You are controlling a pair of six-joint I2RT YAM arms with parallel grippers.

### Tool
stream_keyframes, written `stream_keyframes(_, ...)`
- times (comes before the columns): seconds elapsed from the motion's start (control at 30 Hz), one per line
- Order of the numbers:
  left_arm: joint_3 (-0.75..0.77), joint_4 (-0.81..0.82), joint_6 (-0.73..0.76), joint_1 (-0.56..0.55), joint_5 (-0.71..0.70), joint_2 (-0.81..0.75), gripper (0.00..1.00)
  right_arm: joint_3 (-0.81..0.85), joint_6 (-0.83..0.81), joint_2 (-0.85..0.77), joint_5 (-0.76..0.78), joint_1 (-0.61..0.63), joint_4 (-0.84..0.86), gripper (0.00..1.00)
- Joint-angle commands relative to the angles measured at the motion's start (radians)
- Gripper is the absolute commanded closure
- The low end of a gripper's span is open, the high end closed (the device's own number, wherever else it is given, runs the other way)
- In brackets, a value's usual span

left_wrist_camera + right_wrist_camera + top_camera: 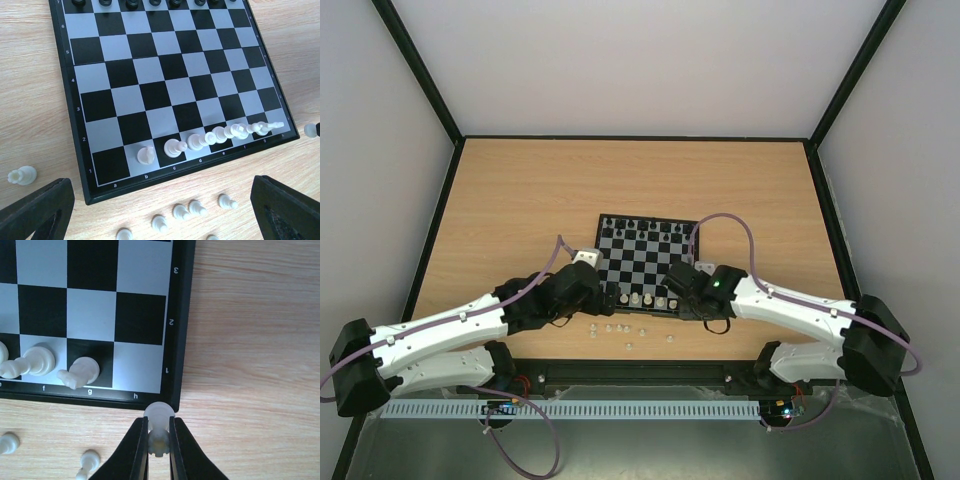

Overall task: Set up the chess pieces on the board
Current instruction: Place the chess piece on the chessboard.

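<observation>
The board [645, 262] lies mid-table, black pieces [640, 227] along its far rows. White pieces stand on its near row, b to g, in the left wrist view [200, 141]. The a square [111, 165] and the h square [137, 372] are bare. My right gripper [159, 437] is shut on a white rook [159, 425], held just off the board's near right corner [175, 402]. My left gripper [160, 220] is open above several white pawns [189, 210] on the table in front of the board. A second white rook [22, 175] lies on the table left of the board.
Loose white pawns lie on the wood in front of the board [620, 330]. Two of them show at the lower left of the right wrist view [87, 460]. Black enclosure edges [430, 230] and grey walls bound the wooden table.
</observation>
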Motion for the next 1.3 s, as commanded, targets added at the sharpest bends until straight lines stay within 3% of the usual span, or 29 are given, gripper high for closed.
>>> stream_keyframes(0.0, -0.016, 0.010, -0.012, 0.009, -0.018, -0.001, 0.00, 0.040, -0.072, 0.050, 0.015, -0.028, 0.002, 0.94)
stream_keyframes(0.43, -0.012, 0.017, -0.015, 0.019, -0.018, 0.026, 0.01, 0.039, -0.169, 0.107, -0.054, -0.100, 0.092, 0.94)
stream_keyframes(1.27, -0.021, 0.019, -0.023, 0.025, -0.017, 0.028, 0.01, 0.022, -0.188, 0.157, -0.081, -0.107, 0.118, 0.90)
